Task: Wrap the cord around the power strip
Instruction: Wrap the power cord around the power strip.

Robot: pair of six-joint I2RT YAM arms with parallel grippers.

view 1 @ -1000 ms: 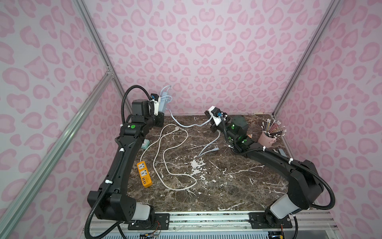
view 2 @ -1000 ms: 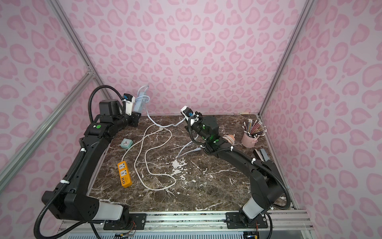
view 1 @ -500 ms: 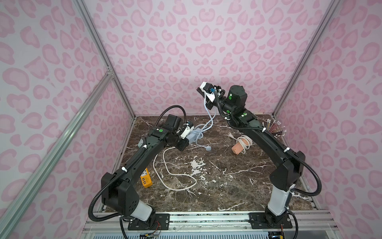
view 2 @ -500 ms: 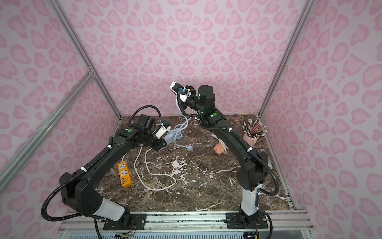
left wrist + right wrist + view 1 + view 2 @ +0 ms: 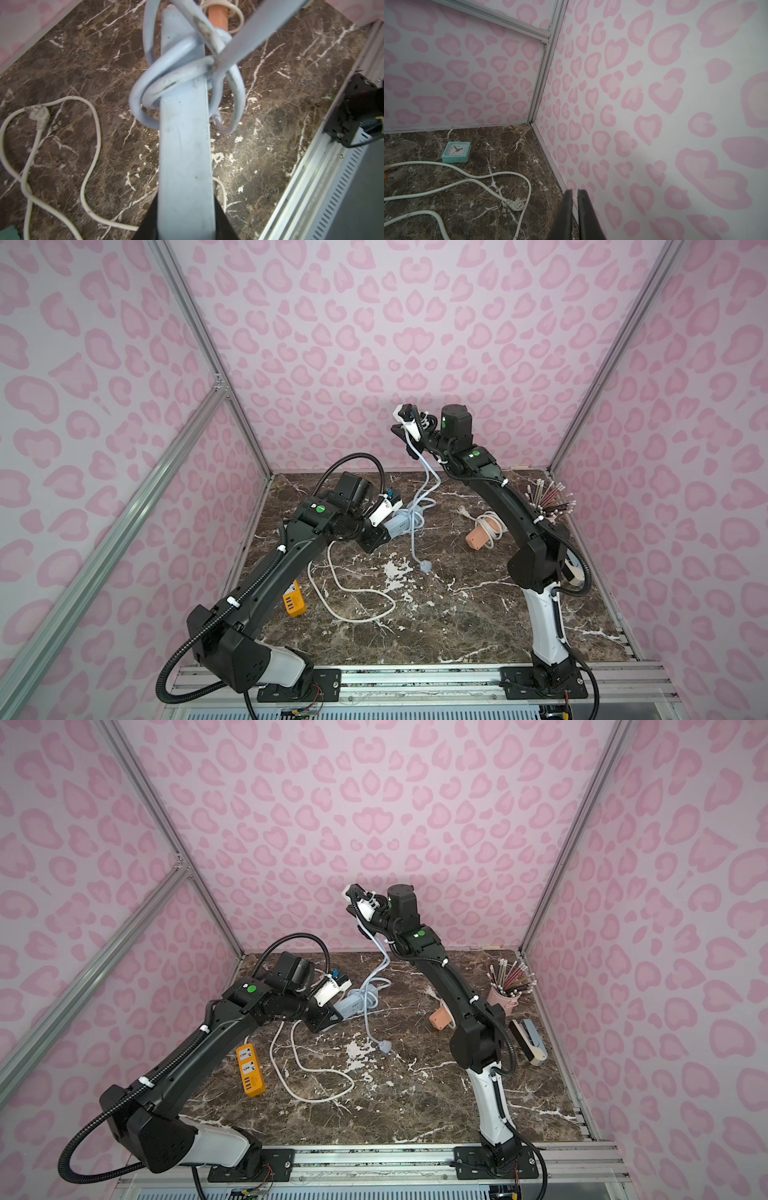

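Top views: we see the left gripper (image 5: 185,204) clamping the blue power strip (image 5: 184,145), at the table's (image 5: 457,626) eleven o'clock; the right gripper (image 5: 406,441), jaws nearly together, pinches its cord (image 5: 430,477) aloft.

Left arm (image 5: 286,568) is covering part of the orange strip (image 5: 295,605). Blue power strip (image 5: 185,145) is running off the wrist view's edge, cord (image 5: 135,95) blurring close-up.
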